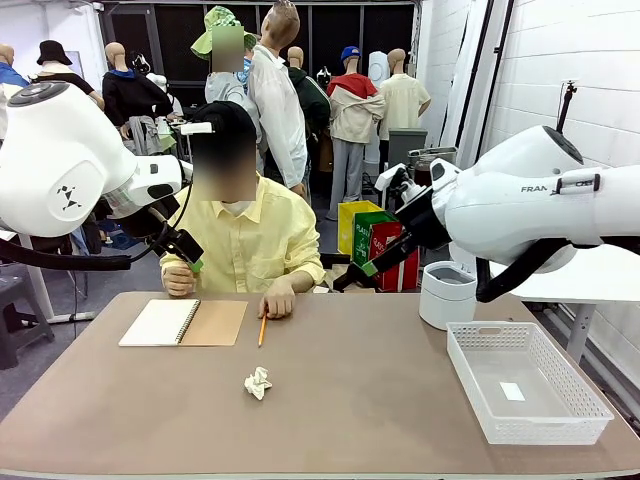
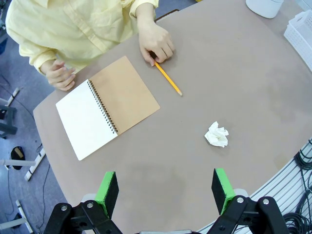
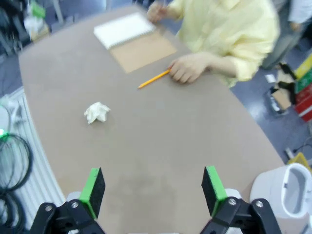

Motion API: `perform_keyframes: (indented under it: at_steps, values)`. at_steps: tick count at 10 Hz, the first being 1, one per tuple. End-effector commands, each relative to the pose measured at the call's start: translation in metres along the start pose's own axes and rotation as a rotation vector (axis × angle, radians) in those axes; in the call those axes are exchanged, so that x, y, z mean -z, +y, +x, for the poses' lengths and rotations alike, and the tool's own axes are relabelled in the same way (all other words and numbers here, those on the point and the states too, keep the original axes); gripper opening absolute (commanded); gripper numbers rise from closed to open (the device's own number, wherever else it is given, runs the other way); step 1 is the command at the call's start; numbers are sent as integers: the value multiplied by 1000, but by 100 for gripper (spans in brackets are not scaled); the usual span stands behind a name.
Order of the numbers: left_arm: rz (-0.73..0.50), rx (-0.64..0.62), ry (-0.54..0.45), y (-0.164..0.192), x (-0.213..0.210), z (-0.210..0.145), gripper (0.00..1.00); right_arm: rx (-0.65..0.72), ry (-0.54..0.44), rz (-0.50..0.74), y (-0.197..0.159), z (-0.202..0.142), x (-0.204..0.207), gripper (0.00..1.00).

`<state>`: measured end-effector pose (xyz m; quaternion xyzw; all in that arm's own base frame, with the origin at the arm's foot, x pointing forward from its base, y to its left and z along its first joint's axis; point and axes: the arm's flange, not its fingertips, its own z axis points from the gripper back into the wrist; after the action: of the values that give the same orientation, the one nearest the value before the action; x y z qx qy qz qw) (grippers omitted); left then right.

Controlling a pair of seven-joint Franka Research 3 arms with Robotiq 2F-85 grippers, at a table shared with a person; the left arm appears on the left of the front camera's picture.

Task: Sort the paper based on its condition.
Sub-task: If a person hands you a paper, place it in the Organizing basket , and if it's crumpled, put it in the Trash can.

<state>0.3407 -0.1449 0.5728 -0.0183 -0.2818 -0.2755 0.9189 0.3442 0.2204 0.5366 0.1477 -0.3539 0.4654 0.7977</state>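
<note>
From the front, the crumpled paper [image 1: 258, 382] lies alone on the table [image 1: 380, 410] near its middle, at 6 o'clock from the pencil [image 1: 262, 331] and well apart from the white basket [image 1: 545, 430] out at 3 o'clock. That view also takes in a small white rectangle on the basket's floor, too small to identify, and a white bin [image 1: 447, 293] at the basket's 11 o'clock. Both arms hang above the table there, but the left gripper [image 1: 188, 252] and right gripper [image 1: 362, 270] stand edge-on, so their gaps are hard to read. The wrist views settle it: each gripper's green pads stand wide apart with nothing between them, over bare tabletop. The left wrist view gives the open notebook [image 2: 105, 109] from above, with a blank white page beside the brown cover, and a person's hand [image 2: 157, 43] resting on the pencil's end; the paper sits at 1 o'clock from the gripper. The right wrist view is soft, and its lower right edge cuts the bin; there the paper lies at 11 o'clock.
</note>
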Motion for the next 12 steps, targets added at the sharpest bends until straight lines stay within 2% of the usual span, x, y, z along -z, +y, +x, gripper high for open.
perform_keyframes:
  at_steps: [1, 3, 6, 8, 9, 12]
  values:
    - [1, 8, -11, 2, 2, -1, 100, -103, 60, 59, 18, 25, 41, 100]
    - [1, 8, -11, 2, 2, -1, 100, -158, 109, 102, 35, 32, 72, 100]
    - [1, 8, -11, 2, 2, -1, 100, -205, 153, 121, 51, 32, 96, 100]
    - [1, 8, -11, 2, 2, -1, 100, -244, 164, 106, 52, 27, 87, 100]
    - [1, 8, -11, 2, 2, -1, 100, -199, 162, 97, 59, 28, 97, 100]
    - [1, 8, -11, 2, 2, -1, 100, -199, 162, 97, 59, 28, 97, 100]
